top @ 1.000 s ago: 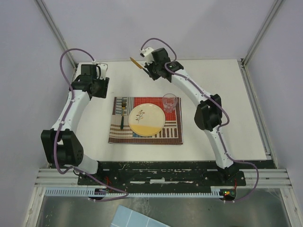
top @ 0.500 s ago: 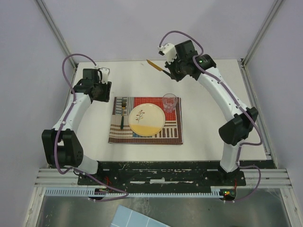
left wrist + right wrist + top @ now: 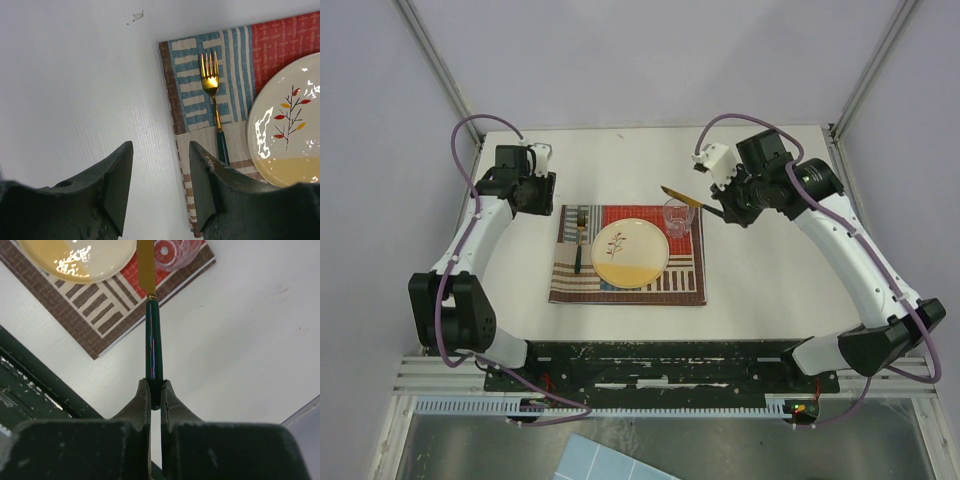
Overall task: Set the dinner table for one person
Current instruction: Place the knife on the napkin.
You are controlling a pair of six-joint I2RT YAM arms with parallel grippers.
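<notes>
On the white dinner table [image 3: 770, 280] a striped placemat [image 3: 650, 285] carries a cream plate [image 3: 631, 252], a gold fork [image 3: 579, 240] with a green handle on its left, and a clear glass [image 3: 679, 215] at its far right. My right gripper [image 3: 722, 211] is shut on the green handle of a gold-bladed knife [image 3: 682, 197], held above the table. In the right wrist view the knife [image 3: 153, 340] points over the placemat's edge, beside the glass [image 3: 172, 247]. My left gripper [image 3: 538, 196] hangs open and empty off the placemat's far left corner, with the fork [image 3: 215, 105] ahead of it.
Metal frame posts stand at the table's far corners, and a rail [image 3: 865, 240] runs along its right edge. A dark base plate [image 3: 660, 365] lies along the near edge. Bare white tabletop lies to the right of the placemat.
My right arm has swung from the far middle of the table to the right and nearer, carrying the knife to beside the glass. The left arm has hardly moved.
</notes>
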